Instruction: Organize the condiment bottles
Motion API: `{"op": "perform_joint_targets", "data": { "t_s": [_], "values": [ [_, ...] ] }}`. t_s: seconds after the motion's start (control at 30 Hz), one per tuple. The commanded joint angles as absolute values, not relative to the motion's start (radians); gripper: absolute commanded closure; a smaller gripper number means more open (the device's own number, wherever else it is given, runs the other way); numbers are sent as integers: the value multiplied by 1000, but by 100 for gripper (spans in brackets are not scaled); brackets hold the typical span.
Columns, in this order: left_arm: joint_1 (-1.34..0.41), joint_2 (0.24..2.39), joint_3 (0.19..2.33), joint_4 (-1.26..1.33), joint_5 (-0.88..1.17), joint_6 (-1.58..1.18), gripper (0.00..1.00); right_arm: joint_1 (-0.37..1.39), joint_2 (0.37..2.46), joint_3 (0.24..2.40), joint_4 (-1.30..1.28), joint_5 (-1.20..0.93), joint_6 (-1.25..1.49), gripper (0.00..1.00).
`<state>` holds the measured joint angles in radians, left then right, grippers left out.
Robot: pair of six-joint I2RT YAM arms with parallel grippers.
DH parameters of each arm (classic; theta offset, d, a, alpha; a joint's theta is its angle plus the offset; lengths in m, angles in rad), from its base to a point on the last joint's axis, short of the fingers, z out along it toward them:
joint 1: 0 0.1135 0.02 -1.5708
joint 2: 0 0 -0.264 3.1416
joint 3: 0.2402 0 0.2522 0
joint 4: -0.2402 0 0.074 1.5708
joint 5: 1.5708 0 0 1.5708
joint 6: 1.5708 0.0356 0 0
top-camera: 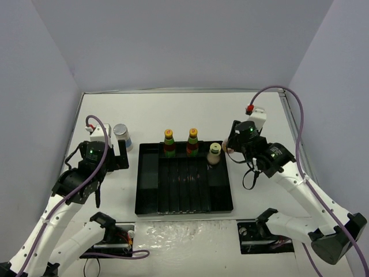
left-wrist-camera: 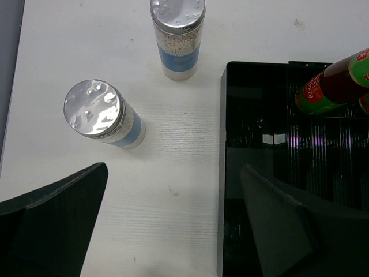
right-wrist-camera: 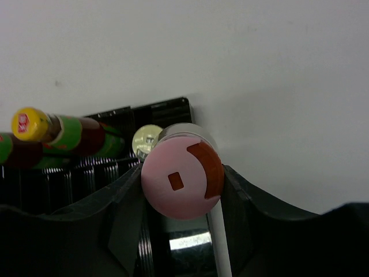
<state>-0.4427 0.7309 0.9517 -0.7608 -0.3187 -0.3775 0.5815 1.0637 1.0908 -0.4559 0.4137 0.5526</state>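
Observation:
Two green-necked bottles with orange caps stand at the back of the black tray, and a yellow-green-capped bottle stands to their right. My right gripper is shut on the pink-capped bottle at the tray's far right corner, beside the yellow-green cap. Two silver-lidded shakers stand on the table left of the tray; the top view shows only one shaker. My left gripper is open and empty, just short of the shakers, held high above the table, left of the tray.
The tray has a wide left compartment and narrow ribbed slots. One green-necked bottle shows at its far side in the left wrist view. White walls close in the table on three sides.

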Motion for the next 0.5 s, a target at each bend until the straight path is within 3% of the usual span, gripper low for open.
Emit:
{"op": "perform_joint_targets", "data": {
  "t_s": [0.0,0.47],
  "values": [
    [-435,726,1026,-754,-338,-380,3,629,995,996,-480,439,670,100],
    [-436,733,1043,-784,-358,-418,3,789,970,881,-491,454,782,100]
  ]
}}
